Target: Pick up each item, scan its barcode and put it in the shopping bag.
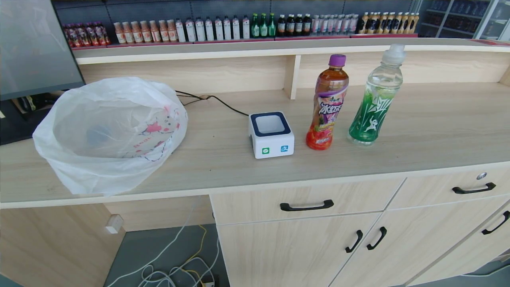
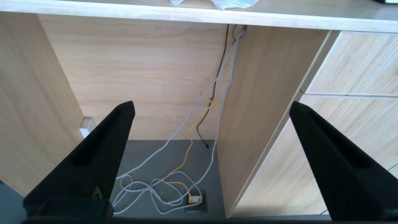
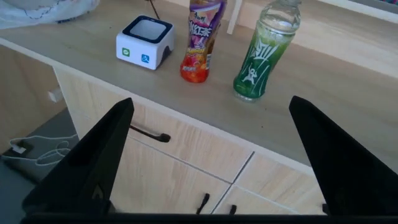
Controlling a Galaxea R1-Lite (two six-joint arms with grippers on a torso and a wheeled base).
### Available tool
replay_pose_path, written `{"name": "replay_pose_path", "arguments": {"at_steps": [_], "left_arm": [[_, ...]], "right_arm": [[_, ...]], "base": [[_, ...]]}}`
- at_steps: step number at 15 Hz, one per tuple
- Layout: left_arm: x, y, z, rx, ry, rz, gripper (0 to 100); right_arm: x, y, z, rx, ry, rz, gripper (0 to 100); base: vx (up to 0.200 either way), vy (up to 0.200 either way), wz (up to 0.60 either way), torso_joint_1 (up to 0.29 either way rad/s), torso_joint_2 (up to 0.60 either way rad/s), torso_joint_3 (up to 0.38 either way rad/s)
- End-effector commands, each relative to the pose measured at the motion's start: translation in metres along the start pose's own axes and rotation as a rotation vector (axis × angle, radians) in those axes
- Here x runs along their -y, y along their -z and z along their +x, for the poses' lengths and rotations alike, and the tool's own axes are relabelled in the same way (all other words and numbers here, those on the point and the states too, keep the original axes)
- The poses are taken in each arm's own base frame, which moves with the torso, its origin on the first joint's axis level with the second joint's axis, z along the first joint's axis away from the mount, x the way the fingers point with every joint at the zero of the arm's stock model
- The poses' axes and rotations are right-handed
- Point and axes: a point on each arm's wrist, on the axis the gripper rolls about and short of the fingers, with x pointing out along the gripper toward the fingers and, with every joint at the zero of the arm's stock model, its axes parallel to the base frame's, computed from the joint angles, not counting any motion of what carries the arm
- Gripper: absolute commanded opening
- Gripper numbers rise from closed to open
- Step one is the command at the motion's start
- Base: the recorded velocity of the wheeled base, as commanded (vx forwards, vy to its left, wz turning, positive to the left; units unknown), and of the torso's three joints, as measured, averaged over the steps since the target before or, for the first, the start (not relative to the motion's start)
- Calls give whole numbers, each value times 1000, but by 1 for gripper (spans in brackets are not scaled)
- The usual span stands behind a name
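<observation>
On the wooden counter (image 1: 430, 131) stand two upright bottles: an orange drink with a purple cap (image 1: 327, 103) (image 3: 200, 41) and, to its right, a clear bottle with a green label (image 1: 375, 97) (image 3: 263, 51). A white barcode scanner box (image 1: 271, 134) (image 3: 144, 42) sits left of them. The open white plastic shopping bag (image 1: 111, 129) lies at the counter's left. My left gripper (image 2: 211, 165) is open, above counter height in front of the counter. My right gripper (image 3: 211, 165) is open, above counter height, facing the bottles.
Drawers and cabinet doors with black handles (image 1: 306, 206) run under the counter. Loose cables (image 2: 180, 180) lie on the floor in the open bay. A raised shelf (image 1: 279, 52) backs the counter, with several bottles on a rack behind. A dark screen (image 1: 36, 48) stands at far left.
</observation>
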Motion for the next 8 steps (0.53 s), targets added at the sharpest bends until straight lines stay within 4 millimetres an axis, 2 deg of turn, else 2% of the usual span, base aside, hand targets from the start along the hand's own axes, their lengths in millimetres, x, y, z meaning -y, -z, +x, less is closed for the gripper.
{"name": "replay_pose_path", "arguments": {"at_steps": [1,4,8], "left_arm": [[0,0,0,-1,0,-1,100],[0,0,0,-1,0,-1,100],[0,0,0,-1,0,-1,100]], "right_arm": [[-1,8,24,-67,-78,18,100],[-10,10,66,-47,-131,23,100],[-28,19,126,-20,-19,126,100]], "base": [[0,0,0,0,0,0],[0,0,0,0,0,0],[0,0,0,0,0,0]]}}
